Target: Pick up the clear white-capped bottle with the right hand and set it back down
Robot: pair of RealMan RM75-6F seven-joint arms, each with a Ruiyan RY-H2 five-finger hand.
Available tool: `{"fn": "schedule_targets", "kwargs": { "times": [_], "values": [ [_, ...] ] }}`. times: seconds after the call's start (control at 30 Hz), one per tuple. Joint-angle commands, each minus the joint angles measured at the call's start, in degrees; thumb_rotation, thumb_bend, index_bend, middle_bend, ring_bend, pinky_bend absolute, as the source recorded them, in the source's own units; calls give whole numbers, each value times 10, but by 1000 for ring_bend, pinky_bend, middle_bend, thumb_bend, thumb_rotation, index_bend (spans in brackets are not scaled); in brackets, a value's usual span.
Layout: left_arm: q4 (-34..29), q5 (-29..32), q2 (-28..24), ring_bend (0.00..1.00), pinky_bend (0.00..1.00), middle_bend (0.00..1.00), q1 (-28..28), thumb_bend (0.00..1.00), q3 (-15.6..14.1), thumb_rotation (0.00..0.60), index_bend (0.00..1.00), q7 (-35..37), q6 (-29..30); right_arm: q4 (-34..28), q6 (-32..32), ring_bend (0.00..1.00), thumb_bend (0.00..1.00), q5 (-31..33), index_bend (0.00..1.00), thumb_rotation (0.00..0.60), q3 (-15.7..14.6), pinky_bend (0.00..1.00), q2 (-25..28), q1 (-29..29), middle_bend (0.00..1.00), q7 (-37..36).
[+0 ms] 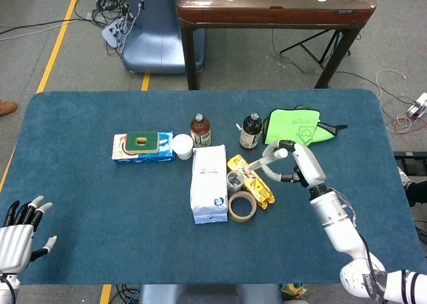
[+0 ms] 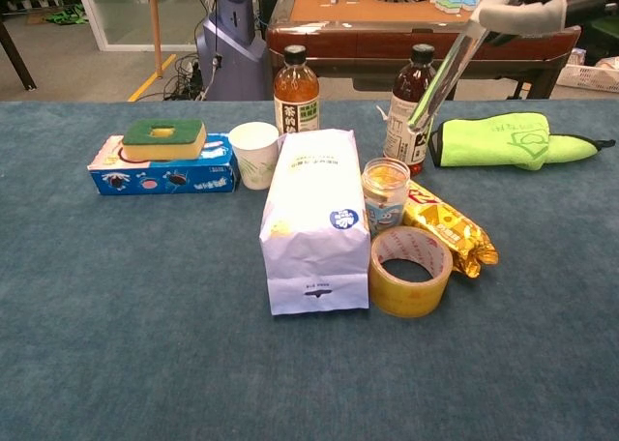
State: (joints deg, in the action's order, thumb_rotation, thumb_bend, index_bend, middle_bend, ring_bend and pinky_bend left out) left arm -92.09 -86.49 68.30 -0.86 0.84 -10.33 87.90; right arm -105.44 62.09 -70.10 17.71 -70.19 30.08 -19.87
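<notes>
My right hand grips the slim clear white-capped bottle and holds it off the table, above the yellow snack packet. The bottle hangs tilted. In the chest view the clear bottle slants from my right hand at the top right edge down toward the right-hand dark bottle, its cap end in my fingers. My left hand hovers at the near left corner of the table, fingers apart and holding nothing.
On the blue table stand a white paper bag, a tape roll, a small jar, a yellow snack packet, two dark bottles, a paper cup, a blue box with a sponge and a green cloth.
</notes>
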Motion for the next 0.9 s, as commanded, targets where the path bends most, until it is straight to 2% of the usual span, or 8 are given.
{"fn": "schedule_targets", "kwargs": {
  "times": [0.03,0.13,0.27,0.43,0.53,0.63,0.8,0.9],
  "values": [
    [-1,0,-1,109,4,96,0,267,-1,600,194,0,0,-4,8,380,537,4,635,600,-3,280,15,-6,501,32],
    [-1,0,0,109,4,96,0,267,-1,600,194,0,-1,1,24,380,539,5,640,600,-15,280,20,-8,501,103],
    [0,0,1,109,4,96,0,267,-2,600,194,1,-3,19,58,381,541,6,646,600,-34,280,1,-11,501,207],
    [0,-1,2,109,4,96,0,267,-4,600,194,1,-3,32,61,396,542,13,647,600,-42,328,-16,-11,509,234],
    [-1,-1,1,109,4,96,2,267,-4,600,194,1,-1,24,46,406,544,21,647,600,-37,356,-21,-13,514,183],
    [-2,-2,0,109,4,96,3,267,-5,600,194,1,1,12,19,422,547,37,658,600,-19,399,-18,-20,526,74],
    [-4,-2,0,109,4,96,2,267,-5,600,194,-2,-1,22,-24,425,548,43,660,600,-6,407,-9,-28,529,-50],
    [-5,-3,0,109,4,96,0,267,-5,600,194,-4,-3,45,-31,425,549,27,660,600,-14,407,0,-28,529,-43]
  ]
}}
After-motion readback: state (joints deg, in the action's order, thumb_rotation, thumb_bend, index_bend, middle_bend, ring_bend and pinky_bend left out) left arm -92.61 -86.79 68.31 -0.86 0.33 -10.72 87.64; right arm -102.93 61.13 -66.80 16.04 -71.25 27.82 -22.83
